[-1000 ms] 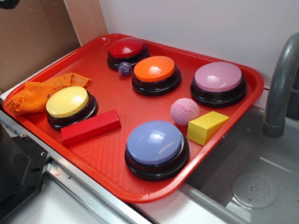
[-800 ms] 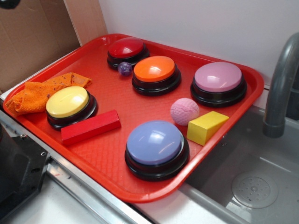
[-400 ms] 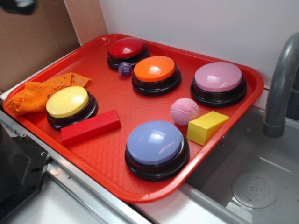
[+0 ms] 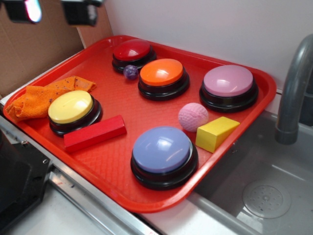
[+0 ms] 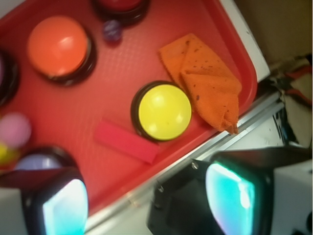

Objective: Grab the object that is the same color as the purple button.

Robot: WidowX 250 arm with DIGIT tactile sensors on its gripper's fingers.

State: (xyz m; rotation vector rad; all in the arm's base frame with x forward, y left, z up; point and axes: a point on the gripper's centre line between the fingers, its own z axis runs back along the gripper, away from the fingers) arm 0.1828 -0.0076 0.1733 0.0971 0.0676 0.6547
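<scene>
The small dark purple ball [image 4: 130, 72] rests on the red tray [image 4: 112, 166] between the red button [image 4: 132, 51] and the orange button [image 4: 162, 73]; in the wrist view the ball [image 5: 112, 30] sits near the top edge. The purple button [image 4: 162, 151] stands at the tray's front. My gripper [image 4: 51, 11] hangs high at the top left of the exterior view, well above the tray's left side and far from the ball. Its jaws stand wide apart with nothing between them; in the wrist view the gripper [image 5: 146, 203] frames the tray's front edge.
On the tray are also a yellow button [image 4: 72, 107], a pink-lilac button [image 4: 228, 82], a pink textured ball [image 4: 192, 116], a yellow wedge [image 4: 216, 133], a red block [image 4: 94, 133] and an orange cloth [image 4: 39, 98]. A sink [image 4: 264, 196] and faucet [image 4: 293, 93] lie to the right.
My gripper has come down into the exterior view at the top left, where only a dark edge showed before. Nothing on the tray has moved.
</scene>
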